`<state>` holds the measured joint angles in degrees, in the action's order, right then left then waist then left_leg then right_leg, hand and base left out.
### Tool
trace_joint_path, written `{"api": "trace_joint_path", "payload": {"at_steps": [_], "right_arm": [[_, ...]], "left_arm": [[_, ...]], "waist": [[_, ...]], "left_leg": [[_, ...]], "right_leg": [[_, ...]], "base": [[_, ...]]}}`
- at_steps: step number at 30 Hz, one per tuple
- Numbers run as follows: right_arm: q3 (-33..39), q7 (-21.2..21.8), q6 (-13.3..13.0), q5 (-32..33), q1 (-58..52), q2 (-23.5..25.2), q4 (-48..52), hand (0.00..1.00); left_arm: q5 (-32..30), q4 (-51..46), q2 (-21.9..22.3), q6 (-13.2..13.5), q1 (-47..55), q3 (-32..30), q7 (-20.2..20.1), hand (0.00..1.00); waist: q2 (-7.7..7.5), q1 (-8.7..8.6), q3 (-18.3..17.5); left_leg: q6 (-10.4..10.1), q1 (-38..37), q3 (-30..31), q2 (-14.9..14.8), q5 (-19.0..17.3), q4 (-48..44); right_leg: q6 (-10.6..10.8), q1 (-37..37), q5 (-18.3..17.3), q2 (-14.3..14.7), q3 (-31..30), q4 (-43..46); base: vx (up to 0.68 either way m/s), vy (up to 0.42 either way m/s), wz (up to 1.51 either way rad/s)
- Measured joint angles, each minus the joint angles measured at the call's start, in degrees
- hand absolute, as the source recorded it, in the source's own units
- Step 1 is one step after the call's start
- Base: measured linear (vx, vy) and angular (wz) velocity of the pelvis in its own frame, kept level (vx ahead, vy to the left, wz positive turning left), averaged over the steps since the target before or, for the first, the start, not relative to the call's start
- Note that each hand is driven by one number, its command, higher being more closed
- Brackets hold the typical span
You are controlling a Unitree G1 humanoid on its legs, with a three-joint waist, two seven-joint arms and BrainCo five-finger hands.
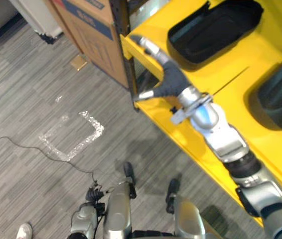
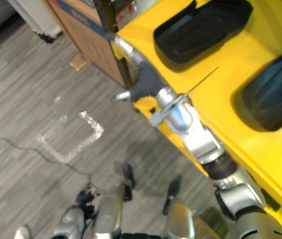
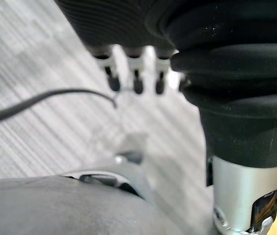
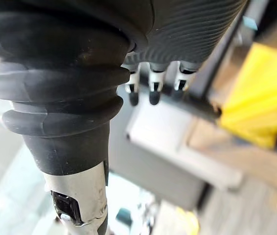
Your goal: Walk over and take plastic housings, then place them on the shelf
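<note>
Two black plastic housings lie on the yellow shelf (image 1: pixel 215 82): one (image 1: pixel 213 27) at the far end and another (image 1: pixel 280 94) nearer, at the right edge of the view. My right hand (image 1: pixel 170 79) reaches over the shelf's left front corner, open and empty, its fingers (image 4: pixel 150 88) straight and a short way from the far housing (image 2: pixel 201 27). My left hand (image 3: pixel 136 81) hangs low over the carpet, its fingers relaxed and holding nothing.
A black upright post (image 1: pixel 122 45) stands at the shelf's corner, with a large cardboard box (image 1: pixel 88 30) just beyond it. A square of worn tape (image 1: pixel 71 134) marks the grey carpet. A person's white shoe (image 1: pixel 24 231) shows at the lower left.
</note>
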<state>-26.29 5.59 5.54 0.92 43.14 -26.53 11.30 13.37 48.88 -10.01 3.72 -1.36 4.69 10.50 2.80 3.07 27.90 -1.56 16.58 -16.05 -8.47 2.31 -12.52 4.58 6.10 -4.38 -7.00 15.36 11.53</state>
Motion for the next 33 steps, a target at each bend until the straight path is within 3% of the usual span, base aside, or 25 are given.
{"api": "trace_joint_path", "payload": {"at_steps": [3, 9, 21, 33], "right_arm": [[-0.24, 2.06, 0.15, 0.91, -1.22, 0.12, 0.02, 0.00], [-0.21, 2.78, 3.38, 0.77, -2.69, 0.62, -0.16, 0.00], [6.29, -7.87, 3.26, -2.82, -3.32, 4.02, -10.89, 0.00], [10.06, -12.25, 1.98, -3.51, 0.87, 4.90, -18.66, 0.00]], "left_arm": [[0.03, 0.98, -0.51, 0.11, 0.02, 0.02, 0.13, 0.00], [0.02, 1.82, -1.02, -0.01, 0.11, 0.00, 0.54, 0.00], [-0.03, 1.66, -0.94, -0.09, 0.11, -0.02, 0.51, 0.00], [-0.47, 0.44, -0.87, -0.52, 0.30, -0.08, -0.07, 0.00]], "waist": [[-0.60, 0.05, 0.01], [-1.72, 0.84, -0.02], [-1.73, 1.30, -0.02], [-1.72, 1.82, -0.02]], "left_leg": [[0.00, 0.01, 0.00, -0.03, 0.01, 0.15], [0.03, 0.50, 0.13, 0.12, 0.00, 0.12], [0.05, 0.64, 0.78, 0.23, 0.01, 0.00], [0.21, 1.35, 1.67, 0.58, 0.14, -0.10]], "right_leg": [[-0.03, 0.08, -0.04, 0.04, -0.11, 0.01], [0.05, 0.33, 0.03, -0.06, -0.04, -0.04], [0.01, 0.02, -0.01, -0.02, 0.49, -0.06], [-0.01, 0.03, -0.04, -0.18, 1.59, -0.05]], "base": [[0.00, 0.000, 0.00], [0.01, 0.011, 0.02], [0.01, 0.003, 0.00], [0.01, 0.015, 0.04]]}}
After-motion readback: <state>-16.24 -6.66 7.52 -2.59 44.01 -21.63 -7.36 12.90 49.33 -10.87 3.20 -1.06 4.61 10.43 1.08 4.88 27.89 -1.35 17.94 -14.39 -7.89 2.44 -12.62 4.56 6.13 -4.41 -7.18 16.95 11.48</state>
